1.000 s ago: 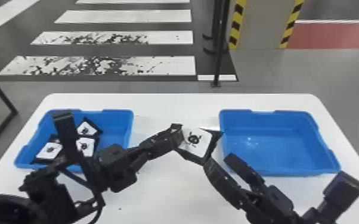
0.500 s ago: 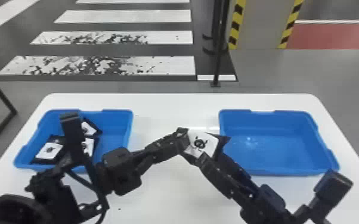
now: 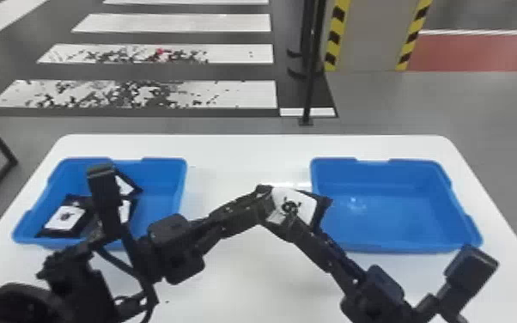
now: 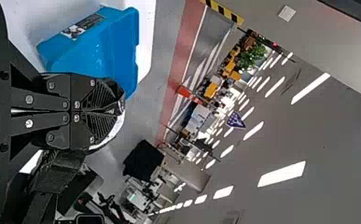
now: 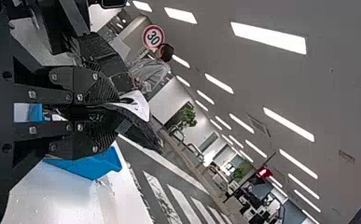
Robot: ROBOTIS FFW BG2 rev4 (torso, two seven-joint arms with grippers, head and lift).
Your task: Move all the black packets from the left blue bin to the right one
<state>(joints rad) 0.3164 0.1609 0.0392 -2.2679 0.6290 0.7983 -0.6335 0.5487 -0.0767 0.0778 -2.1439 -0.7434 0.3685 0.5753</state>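
Between the two bins a black packet with a white label (image 3: 299,206) hangs above the table. My left gripper (image 3: 266,202) is shut on its left edge; in the left wrist view the fingers of the left gripper (image 4: 115,111) are together. My right gripper (image 3: 282,221) stands at the packet's near side. In the right wrist view the right gripper (image 5: 115,114) is almost shut, and the packet (image 5: 138,109) reaches between its fingers. Several black packets (image 3: 65,218) lie in the left blue bin (image 3: 159,165). The right blue bin (image 3: 399,238) holds no packet.
Both bins stand on the white table (image 3: 244,150), with a wide gap between them. The left arm passes over the near side of the left bin. A black post (image 3: 309,86) stands on the floor behind the table.
The left gripper has shifted slightly right with the packet. The right gripper has gone from wide open to almost shut on the packet.
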